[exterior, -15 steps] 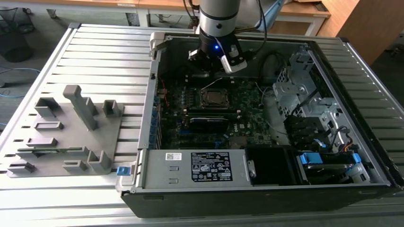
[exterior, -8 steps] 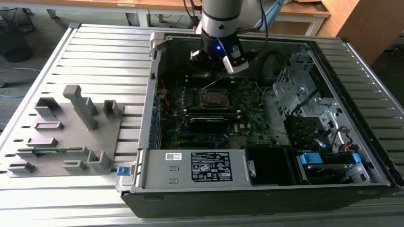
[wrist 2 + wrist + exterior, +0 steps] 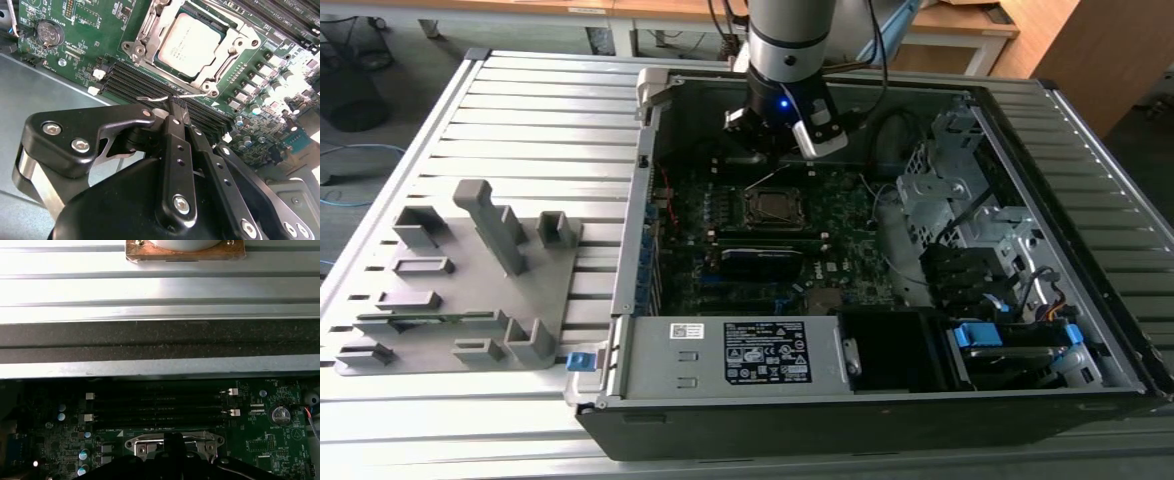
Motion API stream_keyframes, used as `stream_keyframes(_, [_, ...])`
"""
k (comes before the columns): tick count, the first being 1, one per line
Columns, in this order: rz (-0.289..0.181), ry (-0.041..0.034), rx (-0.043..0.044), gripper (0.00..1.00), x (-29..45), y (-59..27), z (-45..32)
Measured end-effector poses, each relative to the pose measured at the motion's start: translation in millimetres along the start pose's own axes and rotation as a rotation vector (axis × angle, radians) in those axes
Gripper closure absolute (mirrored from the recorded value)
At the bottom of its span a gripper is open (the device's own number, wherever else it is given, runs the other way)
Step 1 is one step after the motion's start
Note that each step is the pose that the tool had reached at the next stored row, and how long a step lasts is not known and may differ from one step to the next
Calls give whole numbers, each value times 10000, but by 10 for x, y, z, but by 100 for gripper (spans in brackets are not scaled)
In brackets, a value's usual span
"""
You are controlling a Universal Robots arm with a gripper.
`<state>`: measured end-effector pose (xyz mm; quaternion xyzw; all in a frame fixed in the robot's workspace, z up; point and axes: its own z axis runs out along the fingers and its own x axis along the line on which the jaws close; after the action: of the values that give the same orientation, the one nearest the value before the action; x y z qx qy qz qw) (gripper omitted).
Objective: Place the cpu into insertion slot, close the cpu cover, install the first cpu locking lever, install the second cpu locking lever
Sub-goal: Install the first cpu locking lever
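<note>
Black two-finger gripper is clenched, tips at thin silvery wire locking lever. Pale silver-grey square cpu sits just beyond tips, framed by silvery metal cpu cover. Keep your push slow & straight so the lever doesn't slip.

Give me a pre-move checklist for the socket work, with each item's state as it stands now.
1. cpu seated in the insertion slot: ok, its pale face lies flat inside the socket.
2. cpu cover down: ok, the silvery frame appears to lie flat around the chip.
3. locking lever latched: not ok, the thin wire stands off the board.
4. gripper on the lever: jaws shut with their tips at the wire; whether they pinch it, cannot tell.
5. Clearance over the memory slots: cannot tell, the tips hang right above them.
</note>
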<state>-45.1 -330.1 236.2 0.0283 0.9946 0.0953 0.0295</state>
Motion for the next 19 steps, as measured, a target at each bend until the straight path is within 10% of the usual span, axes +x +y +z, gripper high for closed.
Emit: stream_keyframes(19, [168,-21,-219,89,4,41,29])
